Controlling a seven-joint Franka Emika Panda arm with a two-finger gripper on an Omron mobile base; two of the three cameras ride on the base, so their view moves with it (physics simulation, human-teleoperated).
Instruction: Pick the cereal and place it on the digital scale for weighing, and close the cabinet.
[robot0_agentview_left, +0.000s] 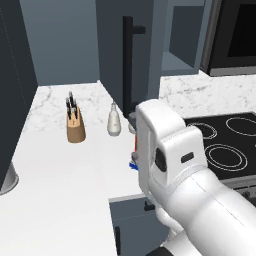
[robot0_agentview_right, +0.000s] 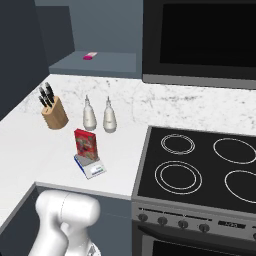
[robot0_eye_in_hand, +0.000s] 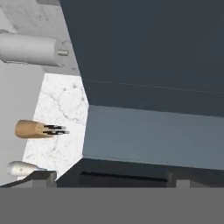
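The cereal (robot0_agentview_right: 85, 144), a red speckled box, stands upright on the blue digital scale (robot0_agentview_right: 92, 168) near the counter's front edge; in the left base view only a red sliver of the cereal (robot0_agentview_left: 135, 145) and a blue corner of the scale (robot0_agentview_left: 133, 165) show past my arm. The cabinet door (robot0_agentview_left: 110, 50) stands swung out over the counter, its black bar handle (robot0_agentview_left: 128, 65) facing me. In the hand view the cabinet door (robot0_eye_in_hand: 153, 43) looms close. My gripper (robot0_eye_in_hand: 109, 178) is open, its fingertips (robot0_eye_in_hand: 43, 176) wide apart with a dark bar between them, holding nothing.
A wooden knife block (robot0_agentview_right: 54, 114) and two white bottles (robot0_agentview_right: 89, 114) stand behind the scale. The black stove (robot0_agentview_right: 200, 165) lies to the right, an oven (robot0_agentview_right: 200, 40) above it. A pink item (robot0_agentview_right: 90, 56) lies on the open shelf. A grey cylinder (robot0_eye_in_hand: 30, 48) sits far left.
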